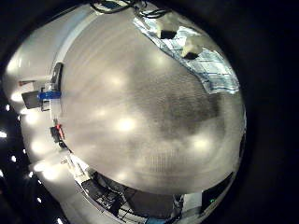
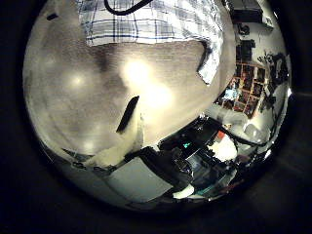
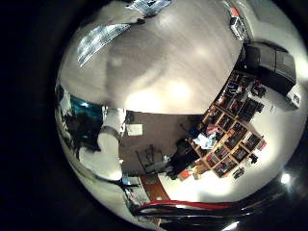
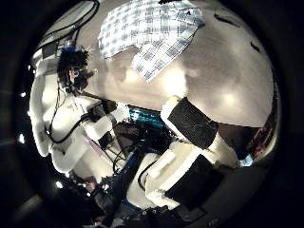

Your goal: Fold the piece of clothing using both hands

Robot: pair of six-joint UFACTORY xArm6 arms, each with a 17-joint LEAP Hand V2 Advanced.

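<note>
Left little finger side palm view: the smooth, glossy flat table top [image 1: 121,112] fills nearly the whole view, so the palm is well above it. The checked woven-fabric garment [image 1: 192,51] lies on the table near its edge, well away from the spot under the palm. Two of the left hand's fingers show here.

Left thumb side palm view: the garment [image 2: 146,19] is spread flat on the table [image 2: 88,88], with one sleeve [image 2: 208,58] trailing out along the table edge. The left hand [image 2: 132,146] shows one finger [image 2: 127,117] stretched out straight over bare table, apart from the cloth. Nothing is in the hand, so it reads as relaxed and empty. Room clutter and shelving show beyond the table edge.

Right little finger side palm view: mostly bare table [image 3: 173,58]. The garment [image 3: 101,38] lies flat at the far part of it, well apart from the palm. Part of the right hand [image 3: 108,140] shows at the table's near side, clear of the cloth.

Right thumb side palm view: the garment [image 4: 152,38] lies open and flat on the table [image 4: 228,66], with a sleeve or corner flap [image 4: 157,59] pointing towards the palm. The right hand [image 4: 180,142] has its thumb [image 4: 195,122] extended towards the table edge and its other fingers [image 4: 47,104] spread loosely. The fingers are uncurled and touch no cloth. Both hands hang off the garment, which lies unfolded.
</note>
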